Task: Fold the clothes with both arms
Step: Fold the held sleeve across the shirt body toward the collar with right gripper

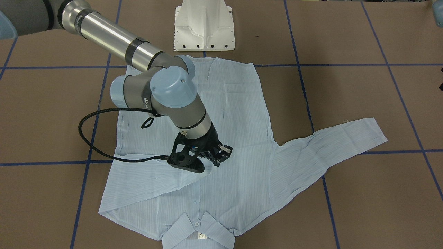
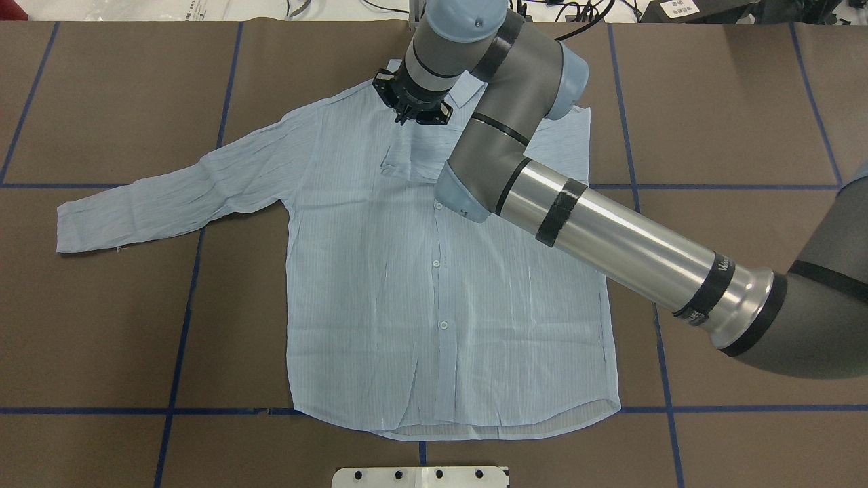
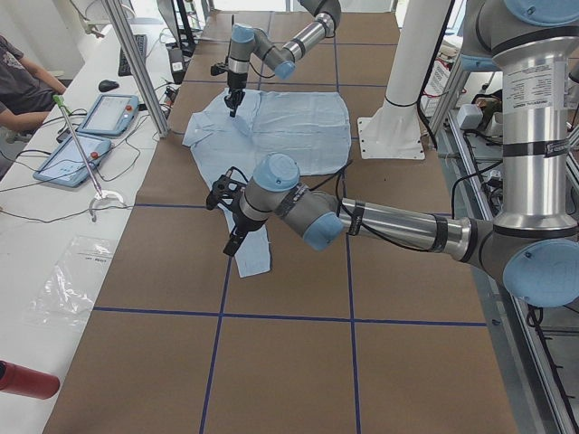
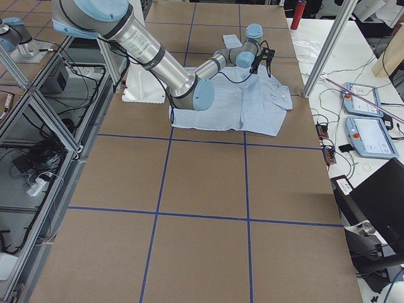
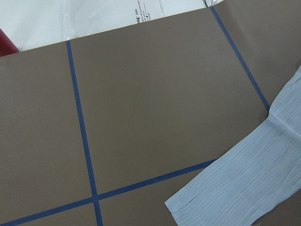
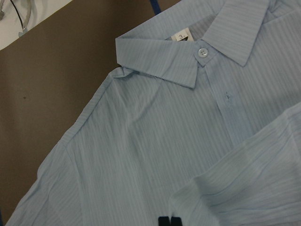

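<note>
- A light-blue striped shirt [image 2: 407, 305] was seen spread button-side up on the brown-covered table [image 2: 102, 305]. Its hem lay towards the white pedestal [image 1: 204, 27] and its collar [image 6: 207, 42] at the far side from the robot.
- The collar was buttoned with a small pale button [image 6: 202, 52], and a white neck tag [image 6: 181, 36] was visible just inside it.
- One sleeve [image 1: 152, 186], on the robot's right, was seen folded in across the chest, with its cuff [image 6: 244, 188] lying on the front panel below the collar.
- The other sleeve [image 2: 169, 196] was laid out flat towards the robot's left, across a blue tape line [image 5: 82, 127] of the grid marked on the table.
- The right arm [image 2: 610, 237] was stretched over the shirt, with the right gripper [image 6: 169, 221] held above the chest beside the folded cuff, just short of the collar.
- The fingertips of that gripper were seen pressed together in the wrist view. Whether any cloth was pinched between them could not be made out, as only the tips showed at the frame's edge.
- The left gripper [image 3: 234, 242] was positioned over the cuff end of the outstretched sleeve. It was seen only in the side view, with its fingers open.
</note>
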Motion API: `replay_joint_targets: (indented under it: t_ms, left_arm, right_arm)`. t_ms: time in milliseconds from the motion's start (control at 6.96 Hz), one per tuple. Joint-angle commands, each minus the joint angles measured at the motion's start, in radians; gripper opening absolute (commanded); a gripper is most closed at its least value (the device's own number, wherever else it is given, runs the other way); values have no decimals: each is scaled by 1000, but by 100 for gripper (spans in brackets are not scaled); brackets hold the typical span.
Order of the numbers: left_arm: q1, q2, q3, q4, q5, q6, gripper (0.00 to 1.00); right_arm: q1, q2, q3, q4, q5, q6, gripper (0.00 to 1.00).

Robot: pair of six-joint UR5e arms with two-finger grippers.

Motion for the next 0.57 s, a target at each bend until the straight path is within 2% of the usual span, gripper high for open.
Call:
replay_joint_targets:
  t_ms: [0, 144, 287, 431]
  left_arm:
    - [0, 0, -1, 0, -2, 0, 100]
    - [2, 0, -1, -2, -2, 2, 100]
    - [3, 0, 1, -3, -2, 3, 100]
    - [5, 11, 14, 1, -15, 5, 100]
  right_arm:
    - [-30, 31, -66, 58, -45, 15, 0]
    - [-32, 31, -69, 58, -46, 15, 0]
    - [-35, 34, -75, 58, -49, 15, 82]
    - [-55, 49, -80, 58, -84, 38, 99]
